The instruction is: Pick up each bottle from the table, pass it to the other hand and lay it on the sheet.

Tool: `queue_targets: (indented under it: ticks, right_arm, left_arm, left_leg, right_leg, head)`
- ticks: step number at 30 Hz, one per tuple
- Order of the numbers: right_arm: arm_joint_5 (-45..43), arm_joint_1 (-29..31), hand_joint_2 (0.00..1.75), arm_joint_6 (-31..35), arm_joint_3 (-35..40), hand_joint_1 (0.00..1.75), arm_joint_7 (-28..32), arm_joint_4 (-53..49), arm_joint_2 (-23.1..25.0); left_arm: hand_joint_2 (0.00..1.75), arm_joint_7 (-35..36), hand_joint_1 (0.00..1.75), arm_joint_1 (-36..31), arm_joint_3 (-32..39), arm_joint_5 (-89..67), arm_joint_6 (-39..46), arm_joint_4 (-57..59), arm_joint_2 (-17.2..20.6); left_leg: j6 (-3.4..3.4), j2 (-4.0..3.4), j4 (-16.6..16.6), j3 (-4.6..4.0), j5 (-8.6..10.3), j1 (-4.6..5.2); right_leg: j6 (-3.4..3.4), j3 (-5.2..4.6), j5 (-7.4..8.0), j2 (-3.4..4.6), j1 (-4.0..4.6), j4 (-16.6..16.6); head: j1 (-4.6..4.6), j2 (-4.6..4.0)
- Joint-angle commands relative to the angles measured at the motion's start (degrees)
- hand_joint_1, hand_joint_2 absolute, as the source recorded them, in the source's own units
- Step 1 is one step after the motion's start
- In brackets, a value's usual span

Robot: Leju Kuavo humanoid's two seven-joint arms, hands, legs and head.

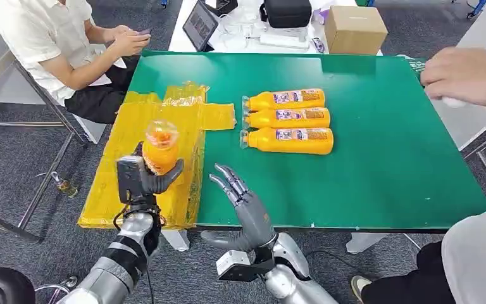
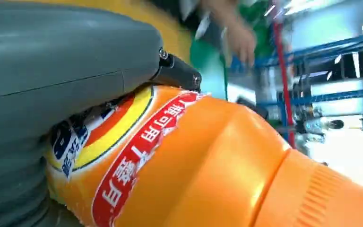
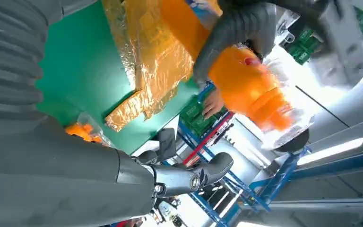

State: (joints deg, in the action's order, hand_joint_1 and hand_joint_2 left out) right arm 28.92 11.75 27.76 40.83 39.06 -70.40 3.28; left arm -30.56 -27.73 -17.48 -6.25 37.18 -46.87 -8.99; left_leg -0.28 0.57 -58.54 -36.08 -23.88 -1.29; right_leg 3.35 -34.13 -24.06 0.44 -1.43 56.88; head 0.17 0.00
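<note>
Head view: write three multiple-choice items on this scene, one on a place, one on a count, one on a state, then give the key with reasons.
1. Where is the bottle that the left hand holds?
A. Over the yellow sheet
B. On the cardboard box
C. On the floor

2. How many orange bottles lie on the green table?
A. One
B. Three
C. Five

3. What is the state of the right hand?
A. Gripping a bottle
B. Pressing on the sheet
C. Holding nothing, fingers spread

Key:
1 A: the held bottle stands upright in the left hand, above the near part of the sheet.
2 B: a row of three bottles lies side by side on the table, caps toward the sheet.
3 C: the right hand is raised over the table's near edge, with nothing in it.
</note>
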Motion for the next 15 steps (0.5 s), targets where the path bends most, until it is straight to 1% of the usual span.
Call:
queue_targets:
  ticks: [1, 2, 3, 4, 5, 6, 7, 8, 9, 11, 12, 14, 15]
  right_arm:
    - [-0.1, 1.8, 1.75, -2.5, -2.7, 0.0, 0.9, 0.0, 0.9]
    - [0.0, 1.7, 1.75, -3.0, -2.7, 0.0, 0.9, -0.4, 0.8]
    - [0.1, 1.5, 1.75, -3.3, -2.8, 0.0, 0.9, -0.4, 0.7]
    - [0.2, 1.5, 1.75, -3.9, -2.8, 0.0, 0.9, -0.4, 0.7]
    - [0.2, 1.6, 1.75, -4.5, -2.8, 0.0, 0.9, -0.4, 0.7]
    - [0.1, 1.7, 1.75, -4.8, -2.7, 0.0, 0.9, -0.5, 0.7]
    - [0.0, 1.9, 1.75, -5.0, -2.6, 0.0, 0.9, -0.3, 0.8]
    - [-0.1, 1.9, 1.75, -5.0, -2.6, 0.0, 0.9, -0.1, 0.9]
    - [-0.1, 2.1, 1.75, -5.2, -2.5, 0.0, 0.9, 0.3, 1.1]
    - [-0.6, 2.2, 1.75, -5.3, -2.3, 0.0, 0.9, 0.8, 1.4]
    - [-0.6, 2.1, 1.75, -5.2, -2.2, 0.0, 0.9, 0.8, 1.4]
    - [-0.6, 2.1, 1.75, -5.2, -2.2, 0.0, 0.9, 0.8, 1.4]
    - [-0.6, 2.1, 1.75, -5.2, -2.2, 0.0, 0.9, 0.8, 1.4]
  left_arm:
    - [1.75, 20.0, 1.75, -12.5, -5.0, -46.3, -0.3, 18.7, 3.9]
    - [1.75, 22.6, 1.75, -13.8, -7.1, -50.0, -3.6, 20.3, 4.2]
    - [1.75, 23.5, 1.75, -14.5, -6.5, -49.2, -8.4, 21.4, 3.8]
    - [1.75, 24.9, 1.75, -15.6, -7.4, -50.2, -13.7, 23.5, 3.6]
    - [1.75, 27.6, 1.75, -16.9, -9.7, -53.0, -19.2, 25.9, 3.7]
    - [1.75, 28.9, 1.75, -17.4, -11.2, -54.9, -21.9, 27.0, 3.8]
    - [1.75, 30.5, 1.75, -17.6, -12.2, -56.5, -23.0, 27.8, 3.9]
    - [1.75, 30.6, 1.75, -17.7, -12.4, -56.8, -23.3, 28.1, 4.0]
    - [1.75, 31.8, 1.75, -18.0, -13.3, -58.1, -26.0, 29.6, 3.8]
    - [1.75, 31.7, 1.75, -17.9, -12.1, -56.9, -28.3, 30.4, 3.3]
    - [1.75, 31.7, 1.75, -17.8, -12.1, -56.9, -28.3, 30.4, 3.3]
    - [1.75, 31.7, 1.75, -17.8, -12.1, -56.9, -28.3, 30.4, 3.3]
    - [1.75, 31.7, 1.75, -17.8, -12.1, -56.9, -28.3, 30.4, 3.3]
  left_leg:
    - [0.12, -0.12, 0.0, 0.3, -0.07, -0.07]
    - [0.05, -0.02, 0.0, 0.07, -0.01, 0.0]
    - [0.08, -0.01, 0.0, 0.14, -0.04, -0.04]
    - [0.05, -0.04, 0.0, 0.09, -0.02, -0.01]
    - [0.07, -0.06, 0.0, 0.14, -0.03, -0.03]
    - [0.04, -0.03, 0.0, 0.1, -0.01, -0.03]
    - [0.05, -0.01, 0.0, 0.16, -0.03, -0.04]
    - [0.07, 0.04, 0.0, 0.18, -0.03, -0.02]
    - [0.09, 0.0, 0.0, 0.24, -0.05, -0.04]
    - [0.1, -0.12, 0.0, 0.27, -0.1, -0.02]
    - [0.05, -0.13, 0.0, 0.13, -0.06, -0.03]
    - [0.08, -0.08, 0.1, 0.33, -0.07, 0.0]
    - [0.04, -0.1, 0.1, 0.25, -0.02, 0.0]
  right_leg:
    - [-0.31, 0.29, -0.04, -0.02, 0.14, 0.0]
    - [-0.12, 0.07, -0.02, -0.04, 0.03, 0.0]
    - [-0.18, 0.17, -0.05, -0.09, 0.09, 0.0]
    - [-0.14, 0.09, -0.03, -0.04, 0.05, 0.0]
    - [-0.17, 0.14, -0.03, -0.03, 0.07, 0.0]
    - [-0.12, 0.09, -0.02, -0.04, 0.06, 0.0]
    - [-0.16, 0.16, -0.04, -0.07, 0.08, 0.0]
    - [-0.17, 0.2, -0.07, -0.13, 0.07, 0.0]
    - [-0.2, 0.27, -0.07, -0.11, 0.1, 0.0]
    - [-0.19, 0.27, -0.08, 0.02, 0.07, 0.0]
    - [-0.12, 0.12, -0.03, 0.07, 0.06, 0.0]
    - [-0.18, 0.35, -0.07, -0.02, 0.06, 0.0]
    - [-0.15, 0.27, -0.01, 0.04, 0.04, 0.0]
  head:
    - [-0.02, 0.0]
    - [-0.02, 0.0]
    - [0.02, 0.0]
    - [-0.04, 0.0]
    - [0.0, 0.0]
    - [-0.02, 0.0]
    - [-0.02, 0.0]
    - [0.0, 0.0]
    - [0.0, 0.0]
    - [-0.02, 0.0]
    - [-0.04, 0.0]
    - [0.04, 0.0]
    - [0.0, 0.0]
